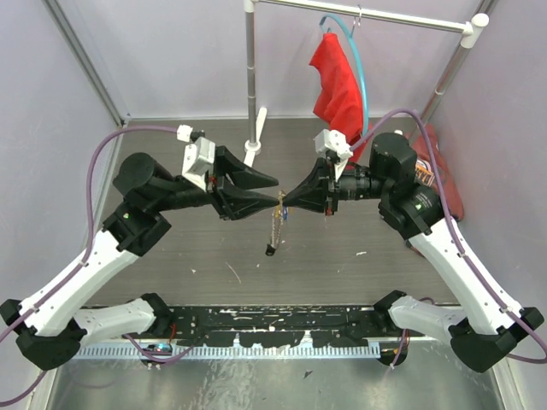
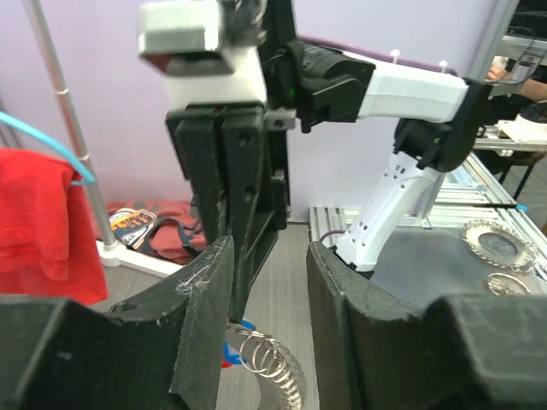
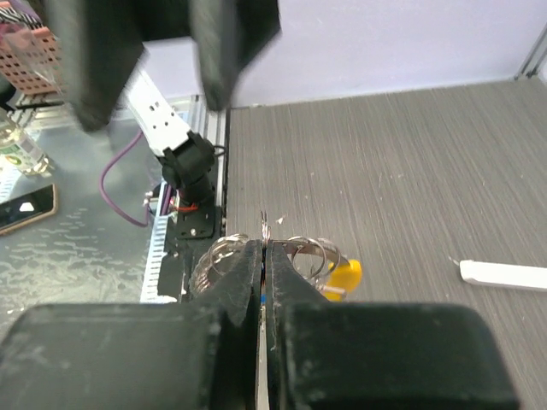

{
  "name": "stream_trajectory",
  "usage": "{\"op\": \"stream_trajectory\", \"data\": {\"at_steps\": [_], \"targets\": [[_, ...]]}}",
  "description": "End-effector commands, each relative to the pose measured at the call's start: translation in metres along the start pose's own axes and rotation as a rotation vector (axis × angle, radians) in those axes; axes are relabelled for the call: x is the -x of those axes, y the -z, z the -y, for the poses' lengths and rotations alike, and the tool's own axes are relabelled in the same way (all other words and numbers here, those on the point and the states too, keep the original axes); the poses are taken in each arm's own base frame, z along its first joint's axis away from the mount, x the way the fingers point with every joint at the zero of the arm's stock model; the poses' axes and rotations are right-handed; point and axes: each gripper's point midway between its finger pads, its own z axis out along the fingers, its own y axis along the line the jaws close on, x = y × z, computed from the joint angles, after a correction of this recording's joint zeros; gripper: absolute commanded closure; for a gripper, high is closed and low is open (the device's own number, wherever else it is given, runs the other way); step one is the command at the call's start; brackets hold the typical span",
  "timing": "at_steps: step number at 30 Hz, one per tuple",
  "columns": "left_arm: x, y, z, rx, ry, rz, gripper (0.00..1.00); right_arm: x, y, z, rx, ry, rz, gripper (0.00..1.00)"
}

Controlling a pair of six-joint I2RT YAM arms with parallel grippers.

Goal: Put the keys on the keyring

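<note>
My two grippers meet above the middle of the table. My right gripper [image 1: 286, 199] is shut on the thin metal keyring [image 3: 299, 248], pinched edge-on at its fingertips [image 3: 264, 248]. Several small split rings hang on the keyring [image 2: 286, 376]. A yellow key head [image 3: 344, 275] shows beside the pads, and blue and red key heads [image 2: 231, 343] show in the left wrist view. Keys [image 1: 275, 226] dangle below the grip. My left gripper [image 1: 275, 190] is open, its fingers [image 2: 209, 299] both to one side of the right gripper's tip and the ring, with a gap. No orange section shows.
A red cloth [image 1: 336, 81] hangs on a light-blue hanger hoop [image 1: 359, 64] from the rack at the back. The rack's white pole [image 1: 250, 77] stands behind the grippers. A red bag [image 1: 440, 175] lies at the right wall. A white strip [image 3: 500, 273] lies on the table.
</note>
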Motion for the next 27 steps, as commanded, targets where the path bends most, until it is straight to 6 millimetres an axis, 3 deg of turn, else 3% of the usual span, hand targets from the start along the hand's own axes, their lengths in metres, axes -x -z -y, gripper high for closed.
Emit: {"op": "stream_trajectory", "data": {"at_steps": [1, 6, 10, 17, 21, 27], "targets": [[-0.006, 0.005, 0.012, -0.044, 0.018, -0.115, 0.52, 0.003, 0.006, 0.001, -0.029, 0.06, -0.05, 0.99], [-0.028, 0.014, 0.0, 0.017, 0.021, -0.274, 0.49, -0.01, 0.004, 0.006, -0.067, 0.05, -0.123, 0.99], [-0.045, 0.019, -0.003, 0.023, 0.038, -0.361, 0.4, -0.023, -0.007, 0.002, -0.076, 0.04, -0.194, 0.99], [-0.068, 0.031, -0.004, 0.016, 0.034, -0.484, 0.45, -0.029, -0.016, -0.003, -0.076, 0.034, -0.229, 0.99], [-0.077, 0.036, -0.003, 0.002, 0.039, -0.542, 0.53, -0.028, -0.016, -0.004, -0.072, 0.034, -0.23, 0.99], [-0.085, 0.036, -0.004, -0.013, 0.055, -0.571, 0.54, -0.027, -0.017, -0.005, -0.066, 0.041, -0.226, 0.99]]}}
